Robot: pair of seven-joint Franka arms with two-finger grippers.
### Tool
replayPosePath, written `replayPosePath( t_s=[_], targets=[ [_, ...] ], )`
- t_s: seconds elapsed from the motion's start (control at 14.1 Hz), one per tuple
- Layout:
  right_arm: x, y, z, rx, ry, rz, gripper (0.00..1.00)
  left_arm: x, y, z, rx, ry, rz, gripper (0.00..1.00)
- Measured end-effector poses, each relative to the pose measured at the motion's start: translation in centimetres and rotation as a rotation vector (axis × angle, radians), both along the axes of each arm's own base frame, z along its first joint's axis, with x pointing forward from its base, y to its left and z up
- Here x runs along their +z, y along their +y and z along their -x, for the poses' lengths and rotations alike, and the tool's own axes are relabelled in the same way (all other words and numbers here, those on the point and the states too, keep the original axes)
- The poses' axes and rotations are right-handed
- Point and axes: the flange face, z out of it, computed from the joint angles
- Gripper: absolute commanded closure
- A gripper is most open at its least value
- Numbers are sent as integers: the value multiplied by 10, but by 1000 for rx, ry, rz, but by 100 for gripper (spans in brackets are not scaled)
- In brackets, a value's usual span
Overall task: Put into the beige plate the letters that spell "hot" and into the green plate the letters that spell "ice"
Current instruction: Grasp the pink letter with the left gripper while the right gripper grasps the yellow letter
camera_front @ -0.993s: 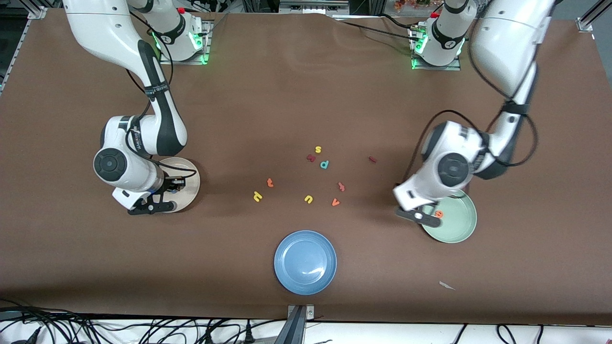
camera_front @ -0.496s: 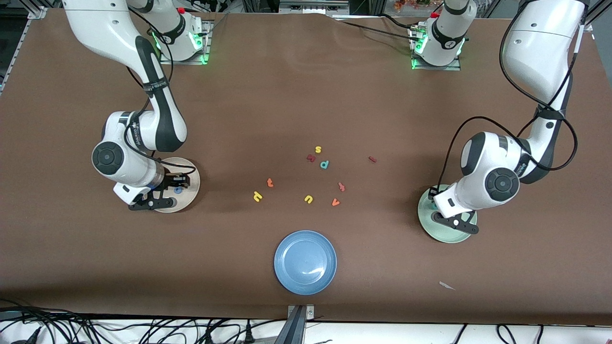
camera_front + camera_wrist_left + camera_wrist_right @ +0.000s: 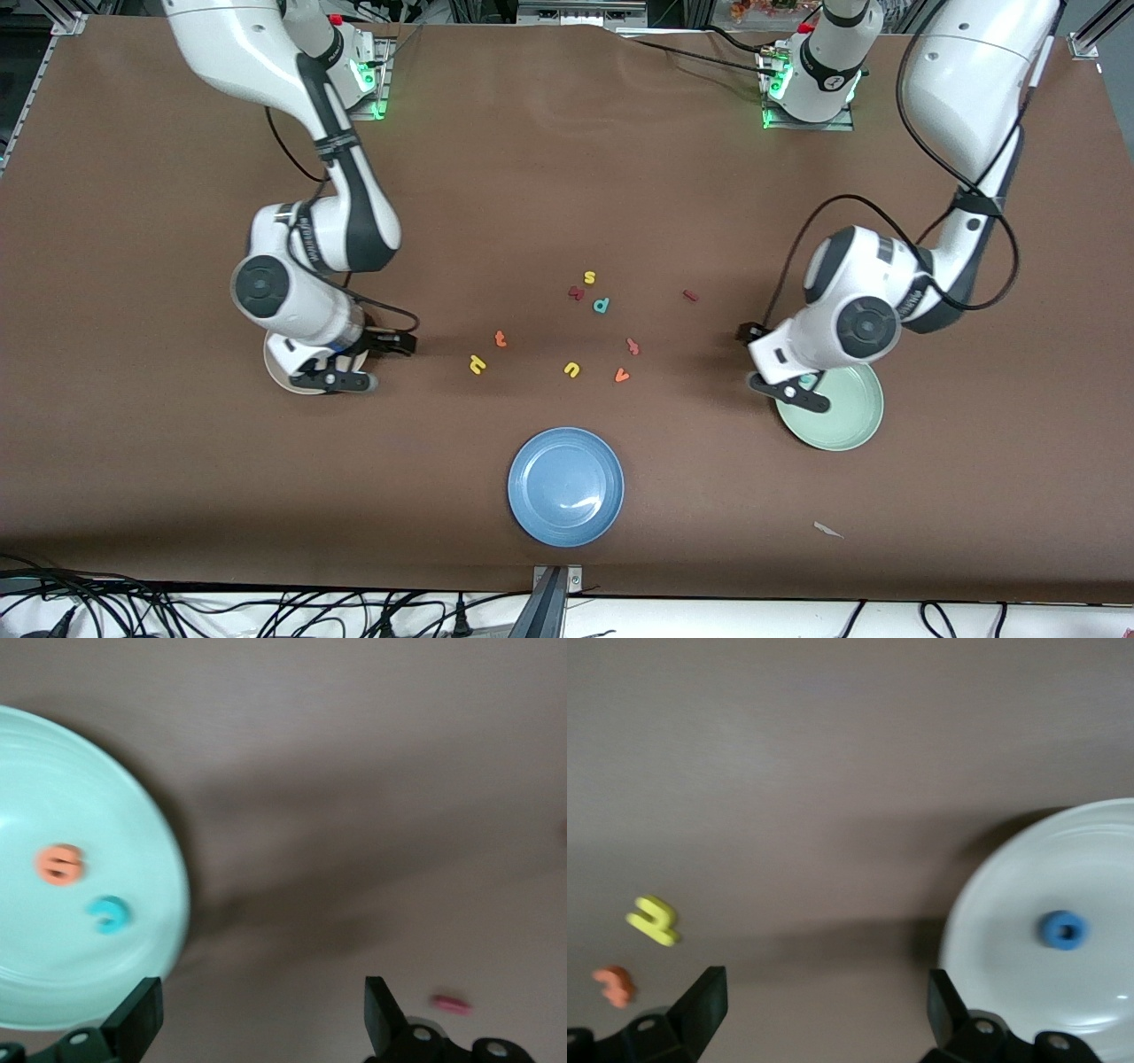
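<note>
The beige plate (image 3: 1045, 904) holds the blue o (image 3: 1063, 930); in the front view my right arm covers most of this plate (image 3: 276, 372). My right gripper (image 3: 390, 342) is open and empty over bare table just beside the plate, on the side toward the yellow h (image 3: 477, 363) and orange t (image 3: 500, 338). The green plate (image 3: 850, 416) holds the orange e (image 3: 59, 864) and teal c (image 3: 110, 914). My left gripper (image 3: 751, 335) hangs open and empty beside that plate's rim. The dark red i (image 3: 690, 295) lies on the table.
A blue plate (image 3: 565, 487) sits nearest the front camera. Mid-table lie a yellow s (image 3: 589, 277), teal p (image 3: 601, 306), yellow u (image 3: 571, 369), orange v (image 3: 622, 376) and two reddish letters (image 3: 576, 292), (image 3: 632, 346). A paper scrap (image 3: 828, 530) lies near the front edge.
Both grippers opened. The right one let the blue o go in the beige plate, the left one dropped the teal c in the green plate. Both then moved off their plates toward mid-table.
</note>
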Motion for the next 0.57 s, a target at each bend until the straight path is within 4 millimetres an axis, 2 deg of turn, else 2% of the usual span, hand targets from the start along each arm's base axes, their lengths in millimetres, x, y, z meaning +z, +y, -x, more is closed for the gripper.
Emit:
replayPosePath(
  t_s=[0.14, 0.28, 0.43, 0.57],
  targets=[
    [-7, 30, -1, -45, -4, 9, 0, 4, -31, 21, 90, 15, -15, 0],
    [-19, 52, 2, -49, -1, 21, 0, -1, -50, 44, 146, 25, -31, 1],
    [-31, 70, 6, 12, 1, 31, 0, -18, -59, 70, 237, -12, -28, 1],
    [-39, 85, 12, 131, 3, 35, 0, -35, -60, 94, 362, -19, -48, 0]
  ],
)
